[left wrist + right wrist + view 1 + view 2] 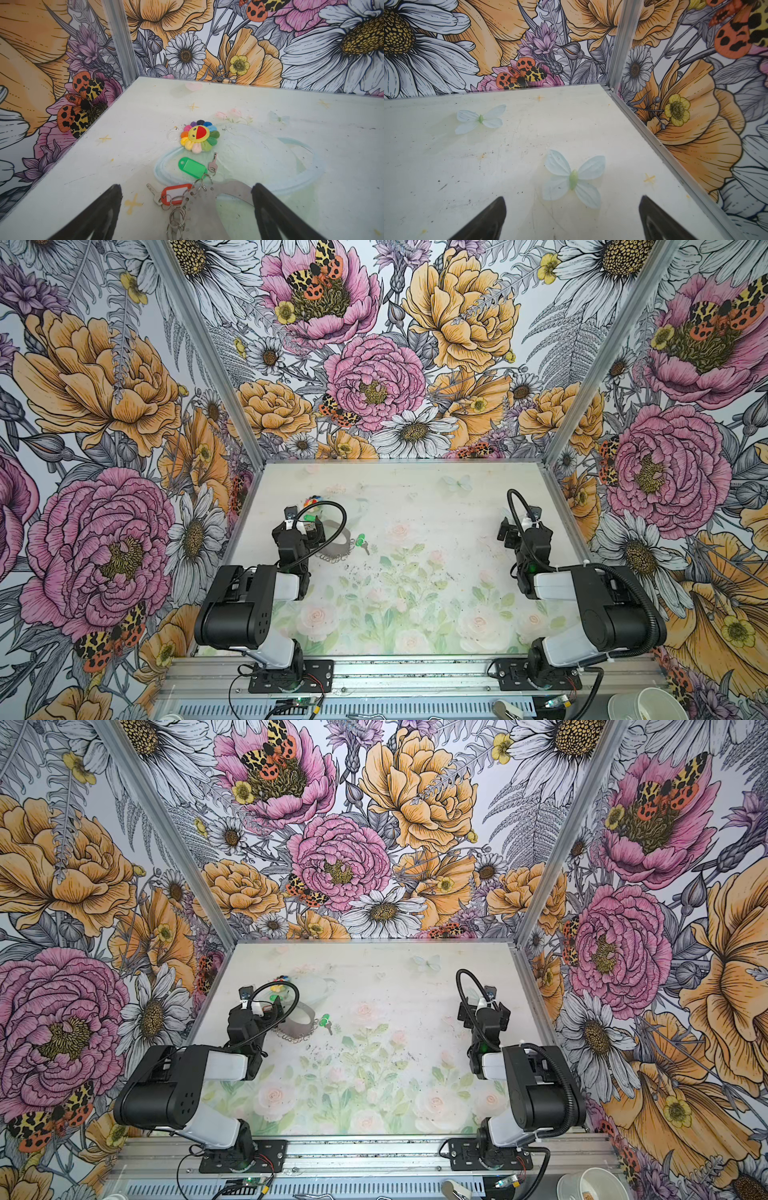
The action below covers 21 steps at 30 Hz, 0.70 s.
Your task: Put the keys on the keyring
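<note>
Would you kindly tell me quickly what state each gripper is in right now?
Left gripper: open, holding nothing.
Right gripper: open, holding nothing.

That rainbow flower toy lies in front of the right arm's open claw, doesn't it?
No. The rainbow flower toy lies in front of the left gripper, which is open, as the left wrist view shows. The right gripper, also open, faces printed butterflies.
</note>
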Motion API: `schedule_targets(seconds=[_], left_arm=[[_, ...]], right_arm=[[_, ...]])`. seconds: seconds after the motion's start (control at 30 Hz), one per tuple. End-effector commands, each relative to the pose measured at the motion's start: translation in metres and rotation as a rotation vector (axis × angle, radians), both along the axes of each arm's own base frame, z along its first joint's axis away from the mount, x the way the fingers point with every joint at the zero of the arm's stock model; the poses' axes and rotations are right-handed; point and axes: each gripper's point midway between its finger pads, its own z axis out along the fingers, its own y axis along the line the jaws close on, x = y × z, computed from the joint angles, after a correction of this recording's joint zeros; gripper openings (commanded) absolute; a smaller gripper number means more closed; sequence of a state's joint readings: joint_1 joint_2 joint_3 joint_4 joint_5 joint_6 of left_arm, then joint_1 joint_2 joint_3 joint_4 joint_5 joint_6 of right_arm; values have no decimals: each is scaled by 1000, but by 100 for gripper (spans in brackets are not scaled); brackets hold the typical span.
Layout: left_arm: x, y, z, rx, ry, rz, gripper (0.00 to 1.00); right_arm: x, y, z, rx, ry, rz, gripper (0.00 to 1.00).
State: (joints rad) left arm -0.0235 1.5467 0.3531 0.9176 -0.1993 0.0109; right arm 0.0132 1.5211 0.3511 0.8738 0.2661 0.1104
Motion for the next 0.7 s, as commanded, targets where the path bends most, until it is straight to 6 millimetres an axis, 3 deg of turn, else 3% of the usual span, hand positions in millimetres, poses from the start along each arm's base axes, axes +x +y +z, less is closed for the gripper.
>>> schedule_targets(seconds=[0.0, 0.67], left_arm=[[7, -6, 14, 10, -47, -31, 99], [8, 1, 13, -27, -46, -28, 99]], right_arm=[[8, 0, 11, -11, -44, -7, 99], [8, -1, 11, -9, -44, -7, 100]])
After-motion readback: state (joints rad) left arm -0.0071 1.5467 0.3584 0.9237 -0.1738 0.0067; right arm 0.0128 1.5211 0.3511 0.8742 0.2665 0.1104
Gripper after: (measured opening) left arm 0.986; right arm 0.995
